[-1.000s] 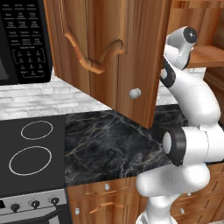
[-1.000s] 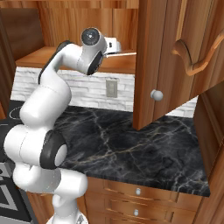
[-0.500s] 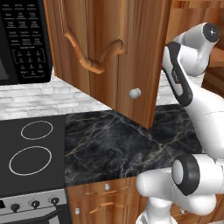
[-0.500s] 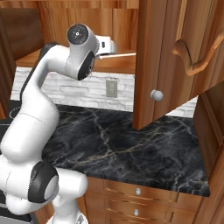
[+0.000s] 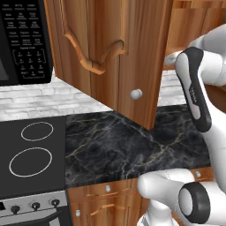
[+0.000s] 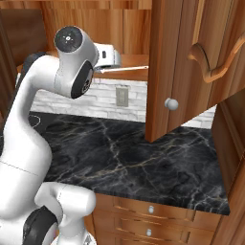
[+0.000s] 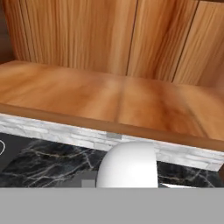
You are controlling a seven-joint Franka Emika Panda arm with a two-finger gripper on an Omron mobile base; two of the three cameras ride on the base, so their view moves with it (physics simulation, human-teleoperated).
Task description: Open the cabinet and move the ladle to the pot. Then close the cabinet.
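One step was done: the reddish-brown arched wooden cabinet door (image 5: pixel 110 57) hung open. The hand (image 6: pixel 111 56), closed narrow, held a thin silver ladle handle (image 6: pixel 125 69) by the wooden shelf (image 7: pixel 109 100); carrying it to the pot seemed next.

We see cabinet (image 7: pixel 109 52) back panels up top, bare wooden shelf (image 7: pixel 87 98) across mid, pale brick strip (image 7: pixel 65 133) & dark marble counter (image 7: pixel 48 164) below.

Even, bright rendered light, no visible source. Soft sheen on shelf (image 7: pixel 109 98) at hand view centre. Cabinet door (image 5: pixel 110 53) casts no visible shadow on counter (image 5: pixel 132 145), mid-frame in left base view. No glare. Hand view soft, slightly blurred; base views sharper, no edge distortion.
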